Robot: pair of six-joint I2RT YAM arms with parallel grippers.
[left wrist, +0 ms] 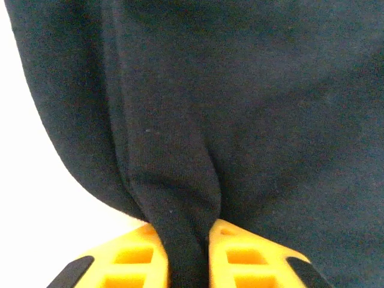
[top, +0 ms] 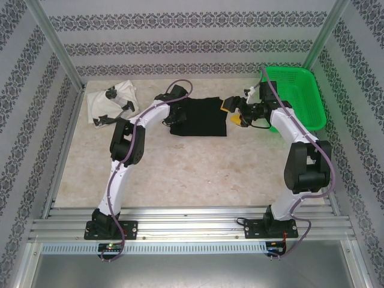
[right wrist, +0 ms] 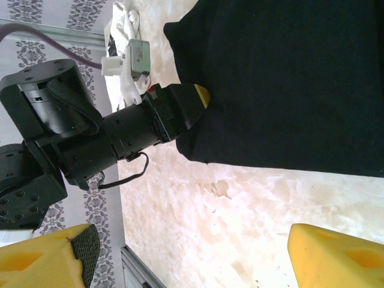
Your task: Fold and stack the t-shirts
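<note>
Your widest free floor is the bare near half of the table [top: 204,180], between the two arm bases [top: 111,228]; the far strip is crowded: the white t-shirt [top: 111,102] lies crumpled in the left corner, the green basket [top: 288,72] stands in the right corner, and the black t-shirt [top: 201,117] lies flat between them; the left gripper [left wrist: 187,240], pinched on cloth, blocks its left edge, the right gripper [top: 231,113], jaws wide, its right; the left arm [top: 150,114] slants across the gap between the shirts.
</note>
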